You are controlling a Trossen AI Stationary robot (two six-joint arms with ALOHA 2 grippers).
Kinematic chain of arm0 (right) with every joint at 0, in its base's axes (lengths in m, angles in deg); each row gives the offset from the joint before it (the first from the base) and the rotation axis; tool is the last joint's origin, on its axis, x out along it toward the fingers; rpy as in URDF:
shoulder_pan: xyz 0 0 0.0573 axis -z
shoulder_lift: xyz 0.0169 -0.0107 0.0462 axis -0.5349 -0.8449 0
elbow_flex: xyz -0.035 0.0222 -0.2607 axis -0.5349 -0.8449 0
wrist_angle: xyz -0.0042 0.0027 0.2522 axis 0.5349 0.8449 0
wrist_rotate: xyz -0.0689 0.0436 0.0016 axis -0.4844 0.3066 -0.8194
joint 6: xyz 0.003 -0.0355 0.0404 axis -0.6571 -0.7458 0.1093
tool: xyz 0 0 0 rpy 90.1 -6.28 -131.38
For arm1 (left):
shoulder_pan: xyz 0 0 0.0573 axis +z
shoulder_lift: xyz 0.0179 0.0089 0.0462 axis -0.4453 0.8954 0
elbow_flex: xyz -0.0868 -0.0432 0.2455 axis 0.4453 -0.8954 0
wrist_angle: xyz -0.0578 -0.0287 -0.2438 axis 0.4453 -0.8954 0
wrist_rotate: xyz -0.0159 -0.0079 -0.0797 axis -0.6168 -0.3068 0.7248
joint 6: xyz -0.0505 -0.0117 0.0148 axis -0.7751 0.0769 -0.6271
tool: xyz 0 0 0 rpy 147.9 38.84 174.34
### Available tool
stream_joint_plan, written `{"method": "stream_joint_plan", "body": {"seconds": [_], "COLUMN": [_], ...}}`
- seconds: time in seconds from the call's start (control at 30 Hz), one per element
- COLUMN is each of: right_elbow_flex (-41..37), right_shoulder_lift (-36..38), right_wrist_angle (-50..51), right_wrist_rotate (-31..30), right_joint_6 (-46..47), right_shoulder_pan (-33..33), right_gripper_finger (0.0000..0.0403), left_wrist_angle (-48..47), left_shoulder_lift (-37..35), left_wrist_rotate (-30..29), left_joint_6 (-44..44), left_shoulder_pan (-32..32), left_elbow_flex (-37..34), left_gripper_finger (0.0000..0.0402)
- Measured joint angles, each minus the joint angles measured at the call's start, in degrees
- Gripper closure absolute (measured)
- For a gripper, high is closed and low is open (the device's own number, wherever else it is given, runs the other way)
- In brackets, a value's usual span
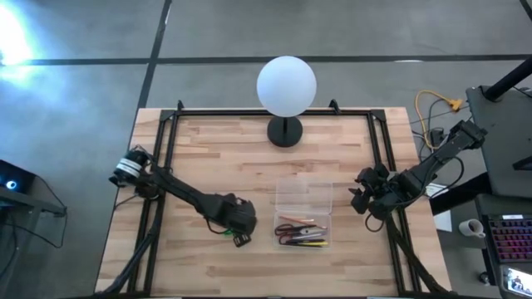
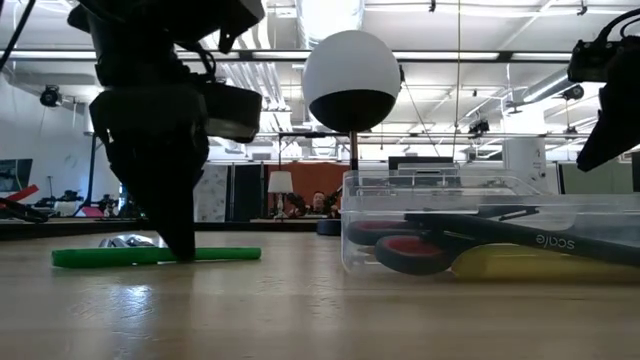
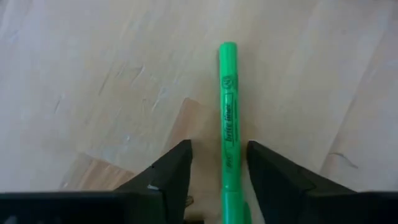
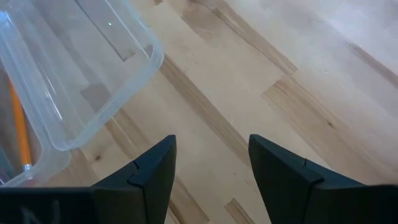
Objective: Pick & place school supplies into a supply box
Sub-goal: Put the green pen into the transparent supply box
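Note:
A green highlighter lies flat on the wooden table, seen in the low view to the left of the supply box. My left gripper is open and lowered to the table, one finger on each side of the highlighter's rear half, with a gap showing. The clear supply box sits at the table's middle. It holds red-handled scissors, a yellow pen and an orange pencil. My right gripper is open, raised off the table to the right of the box.
A white globe lamp on a black base stands at the far middle of the table, behind the box. Black frame rails run along the left, right and far edges. Bare wood lies between the box and my right gripper.

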Motion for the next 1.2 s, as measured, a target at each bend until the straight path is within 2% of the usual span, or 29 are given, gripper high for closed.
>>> {"method": "stream_joint_plan", "body": {"seconds": [0.27, 0.43, 0.6, 0.7, 0.8, 0.9, 1.07, 1.2], "right_elbow_flex": [-0.84, -1.01, -1.01, -1.01, -1.01, -1.14, -1.2, -1.2], "right_shoulder_lift": [0.0, 0.04, 0.12, 0.15, 0.15, 0.13, 0.13, 0.11], "right_wrist_angle": [0.07, 0.08, 0.06, 0.09, 0.04, 0.03, -0.07, -0.04], "right_wrist_rotate": [0.14, 0.25, 0.29, 0.29, 0.25, -0.44, -1.15, -0.95], "right_joint_6": [0.02, 0.11, 0.2, 0.16, -0.17, -0.28, -0.48, -0.48], "right_shoulder_pan": [0.02, 0.02, 0.0, 0.0, 0.0, 0.01, 0.0, 0.0], "right_gripper_finger": [0.0211, 0.0211, 0.0211, 0.0211, 0.0211, 0.0211, 0.0211, 0.0211], "left_wrist_angle": [-4.95, -7.59, -8.24, -8.22, -5.73, -5.21, -5.48, -7.29], "left_shoulder_lift": [4.31, 4.9, 2.8, 1.11, 0.9, 4.22, 14.72, 26.11], "left_wrist_rotate": [-0.9, 0.06, -0.41, -1.54, -2.67, -3.21, -1.55, 5.29], "left_joint_6": [1.62, -4.37, -4.89, -1.51, 8.6, 17.67, 27.96, 31.52], "left_shoulder_pan": [0.35, 1.63, 2.89, 3.34, 3.14, 3.82, 6.63, 7.93], "left_elbow_flex": [3.52, 5.8, 11.58, 18.08, 26.74, 34.44, 46.72, 59.43], "left_gripper_finger": [0.038, 0.0387, 0.0391, 0.0392, 0.0392, 0.0392, 0.0392, 0.039]}}
